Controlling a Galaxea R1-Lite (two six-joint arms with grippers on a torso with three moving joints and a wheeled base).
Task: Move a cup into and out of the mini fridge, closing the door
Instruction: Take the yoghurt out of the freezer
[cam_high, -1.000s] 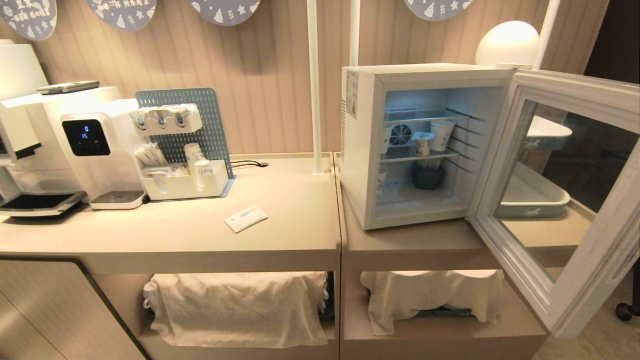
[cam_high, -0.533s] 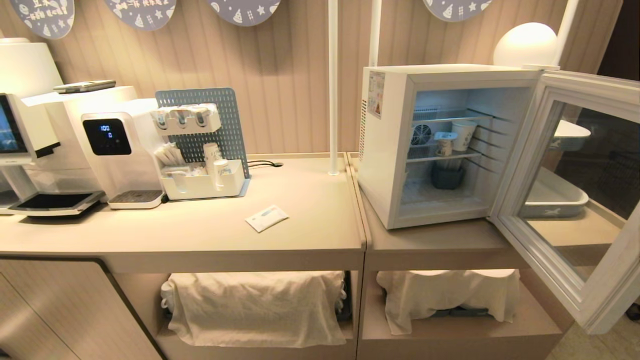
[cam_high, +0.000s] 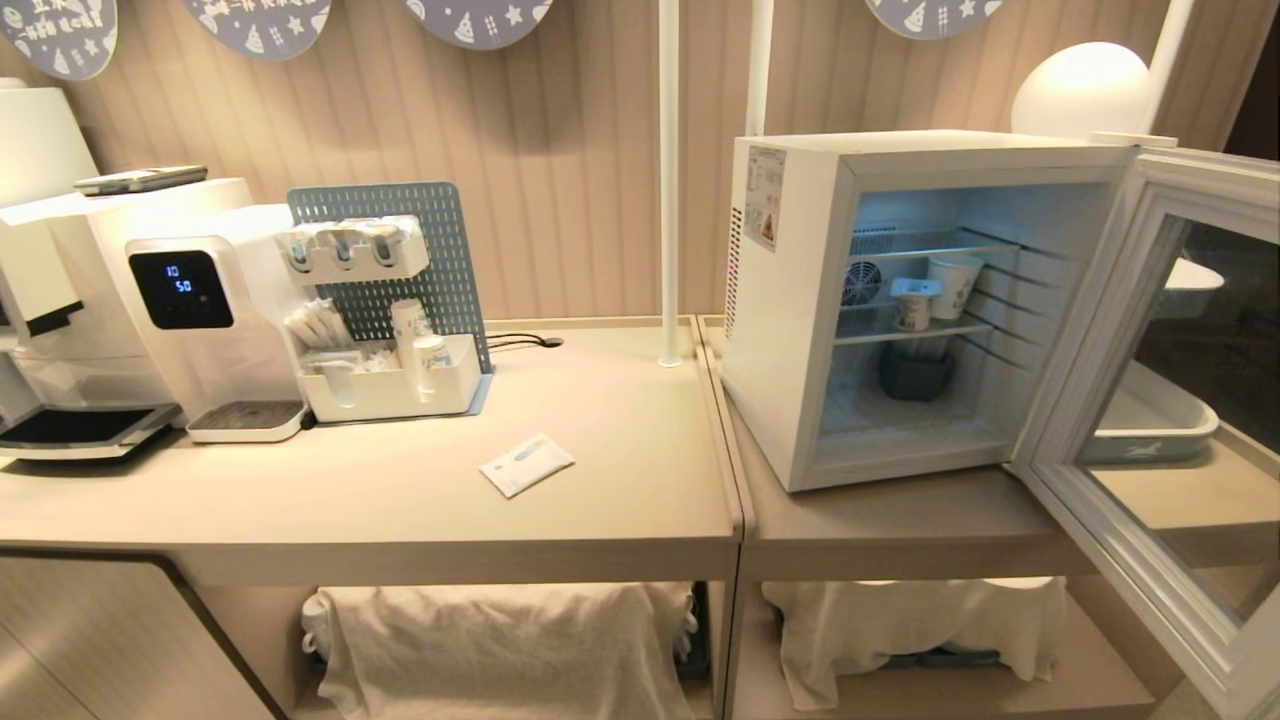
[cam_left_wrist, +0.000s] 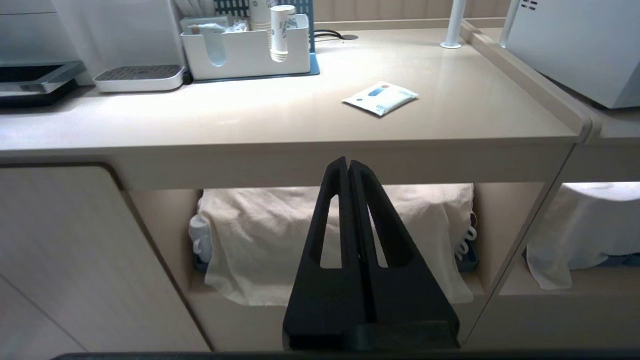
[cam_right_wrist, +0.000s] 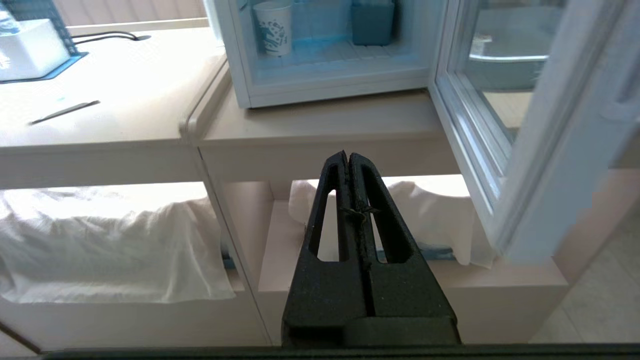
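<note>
Café-style drinks counter, coffee machine (cam_high: 60, 300) at left, cup organiser (cam_high: 385, 375) beside it, glass-door mini fridge (cam_high: 790, 300) at right, beige panelled wall

The white mini fridge (cam_high: 790, 330) stands at the worktop's 3 o'clock end, its glass-windowed door (cam_high: 1150, 400) swung wide open. The squat foil-lidded cup (cam_high: 914, 303) sits upright on the middle wire shelf.

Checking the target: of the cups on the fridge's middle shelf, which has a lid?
The cup, squat with a flat white-and-blue foil lid; the taller paper cup beside it is open-topped.
</note>
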